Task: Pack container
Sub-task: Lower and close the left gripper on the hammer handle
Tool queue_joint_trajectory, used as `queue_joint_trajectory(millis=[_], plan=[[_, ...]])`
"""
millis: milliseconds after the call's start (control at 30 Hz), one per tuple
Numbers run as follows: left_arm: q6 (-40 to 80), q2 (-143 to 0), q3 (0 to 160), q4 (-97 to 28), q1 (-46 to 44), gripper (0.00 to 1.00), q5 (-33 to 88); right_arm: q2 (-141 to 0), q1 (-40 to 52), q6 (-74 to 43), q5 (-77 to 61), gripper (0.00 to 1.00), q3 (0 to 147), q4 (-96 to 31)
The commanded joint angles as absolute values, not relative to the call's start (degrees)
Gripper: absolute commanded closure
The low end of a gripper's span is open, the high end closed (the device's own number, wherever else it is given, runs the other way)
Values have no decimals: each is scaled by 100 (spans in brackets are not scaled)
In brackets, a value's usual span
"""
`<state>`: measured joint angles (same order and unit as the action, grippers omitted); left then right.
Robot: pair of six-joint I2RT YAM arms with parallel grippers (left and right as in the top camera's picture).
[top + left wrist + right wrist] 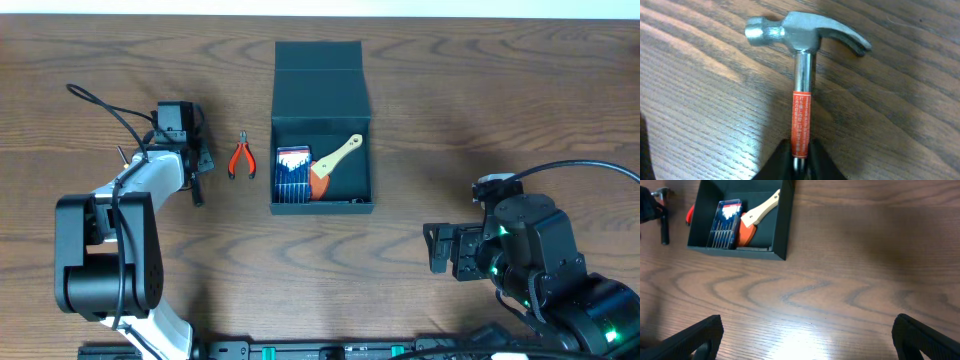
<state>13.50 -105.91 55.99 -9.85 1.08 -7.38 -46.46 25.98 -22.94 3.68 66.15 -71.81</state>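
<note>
the left gripper is closed on the claw hammer, pinching the shaft just below its orange label, with the hammer lying flat on the tabletop. the open container lies to this gripper's right, past the red pliers that sit between them. the hammer's long axis runs about parallel to the container's long sides, so a lift and sideways carry looks enough. the left arm is far nearer; the right gripper hangs wide open and empty, well apart.
</note>
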Motion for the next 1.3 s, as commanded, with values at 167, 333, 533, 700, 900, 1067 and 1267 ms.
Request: queue_joint_trajectory(millis=[167, 333, 533, 700, 900, 1067, 1267], plan=[[1339, -10718, 5660, -998, 132, 94, -659, -4639, 2554, -2222, 388, 1, 6602, -7179], [1341, -10672, 5662, -996, 132, 94, -657, -4639, 2554, -2220, 390, 1, 6602, -7179], [1341, -10416, 5662, -996, 132, 94, -657, -4639, 2554, -2222, 388, 1, 6602, -7181], [1341, -10141, 5662, -1007, 132, 94, -657, -4639, 2554, -2222, 388, 1, 6602, -7179], [1339, -9918, 5662, -1020, 126, 94, -657, -4639, 2554, -2222, 388, 1, 6602, -7179], [1341, -9904, 5662, -1041, 115, 95, -635, -4639, 2554, -2222, 390, 1, 6602, -7181], [1334, -9780, 5662, -1037, -34, 94, -489, -4639, 2554, -2222, 388, 1, 6602, -7179]])
